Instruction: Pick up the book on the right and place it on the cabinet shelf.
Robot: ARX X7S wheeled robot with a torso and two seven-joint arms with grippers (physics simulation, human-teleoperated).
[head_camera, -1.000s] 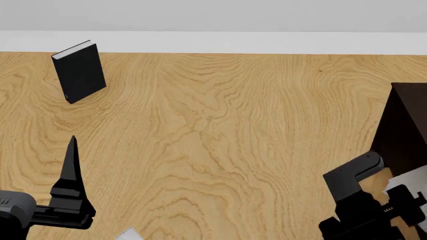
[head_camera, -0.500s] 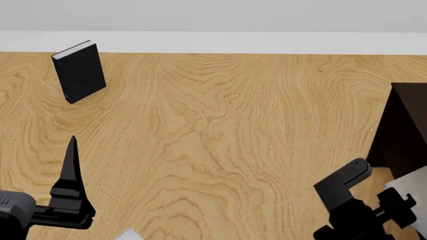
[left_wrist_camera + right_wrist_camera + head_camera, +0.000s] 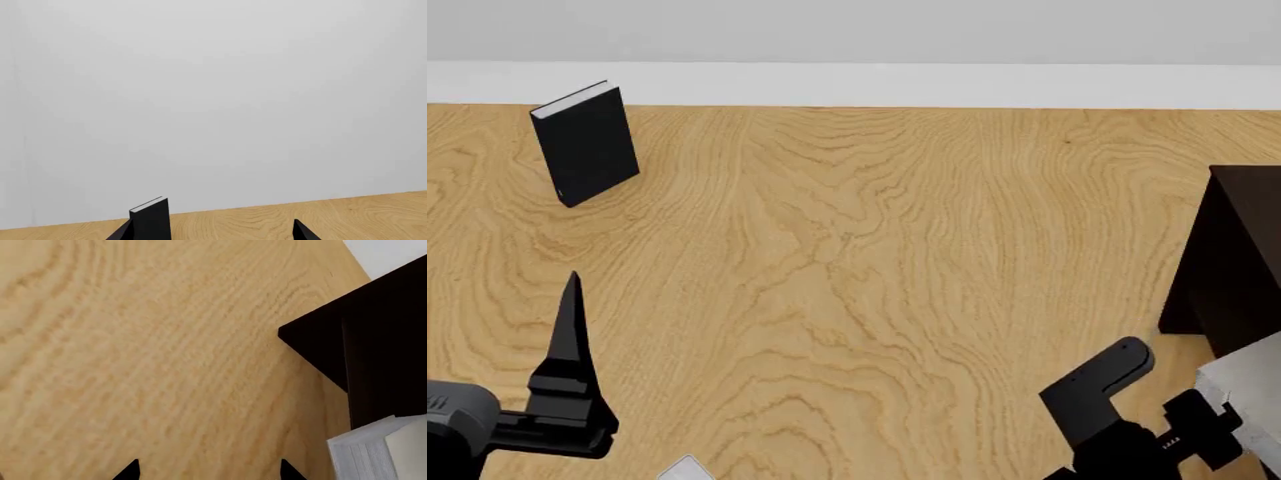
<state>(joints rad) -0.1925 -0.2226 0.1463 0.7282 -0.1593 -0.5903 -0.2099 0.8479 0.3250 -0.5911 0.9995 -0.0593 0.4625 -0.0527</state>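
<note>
your wooden table (image 3: 868, 260) fills most of the view. the dark cabinet (image 3: 1241, 260) stands just past your right pincer (image 3: 207, 471), a little to its right. the grey book (image 3: 373, 450) rests against the cabinet, just right of that empty, open pincer. your left pincer (image 3: 210, 232) is open too, with the black book (image 3: 585, 142) standing far ahead of it.

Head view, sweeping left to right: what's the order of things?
Left hand → black book standing upright at the far left → small white corner at the bottom edge → right hand → dark cabinet at the right edge, with the light-grey book beside it.
</note>
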